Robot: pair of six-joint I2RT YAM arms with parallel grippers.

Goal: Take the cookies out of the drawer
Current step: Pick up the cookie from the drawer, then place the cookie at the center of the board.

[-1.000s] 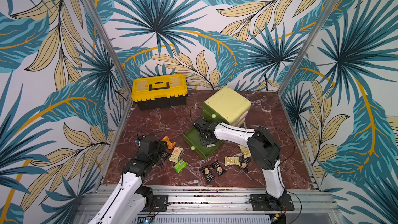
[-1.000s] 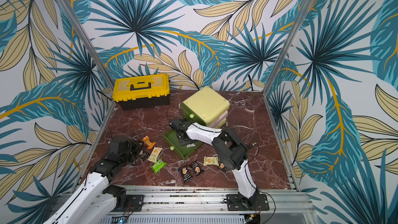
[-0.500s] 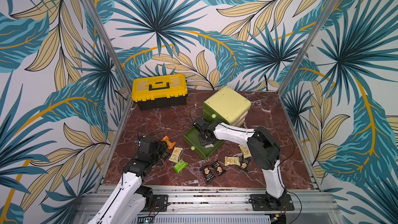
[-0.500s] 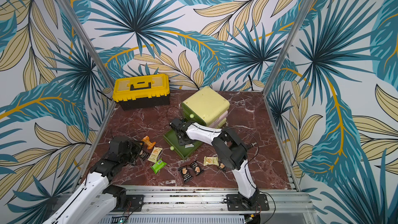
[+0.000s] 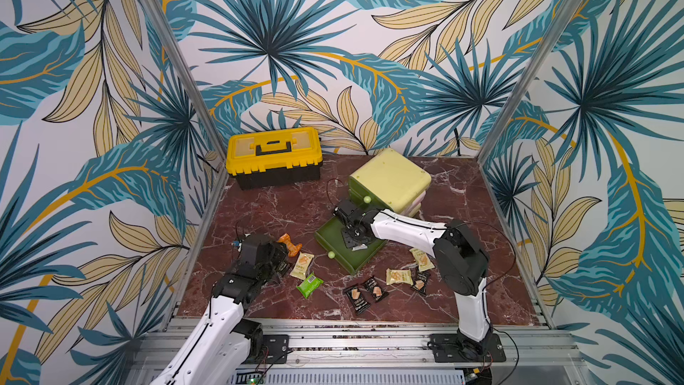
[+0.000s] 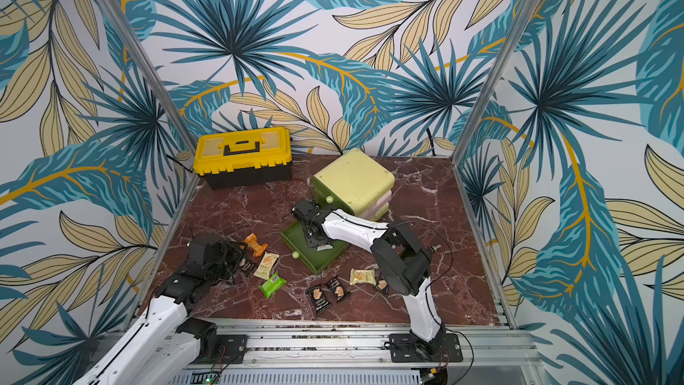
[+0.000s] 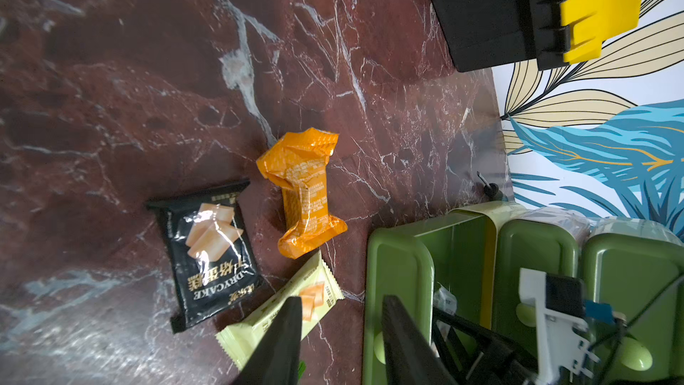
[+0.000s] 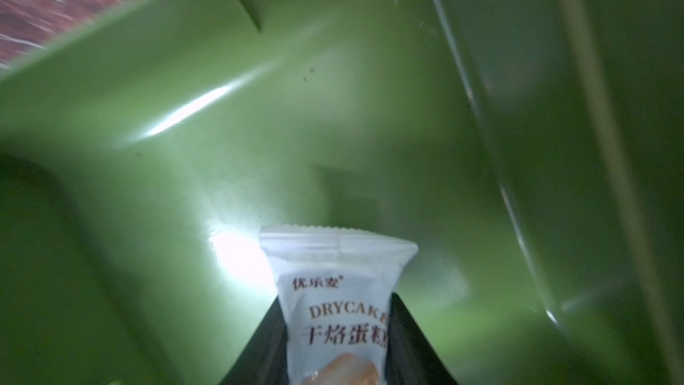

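Right gripper point(image 8: 335, 305) reaches down into the pulled-out green drawer point(image 5: 366, 259). Its two black fingers point(image 8: 262, 353) are clamped on a white packet point(image 8: 333, 272) printed DRYCAKE. The packet's sealed end sticks out past the fingertips, above the drawer's bare green floor. In both top views the drawer juts out from the bottom of a pale yellow drawer unit point(image 5: 390, 175) near the middle of a dark red marble table point(image 5: 277, 209). A small green knob point(image 5: 331, 254) sits on the drawer's front.

Left gripper point(image 7: 340, 301) hangs low over the table's front left area. Its fingers are parted with nothing between them, above a pale yellow packet point(image 7: 288, 309). Just beside that packet lie a black packet point(image 7: 207, 250) and a crumpled orange packet point(image 7: 303, 194). A bright green packet point(image 5: 310, 285) lies a little nearer the front edge.

More cookies lie on the table in front of the drawer. Two black packets point(image 5: 356, 298) lie side by side, and two more pale yellow packets point(image 5: 399, 276) and another black one point(image 5: 420, 283) lie close to the right arm.

A yellow and black toolbox point(image 5: 273, 157) stands at the back left, against the leaf-patterned wall.
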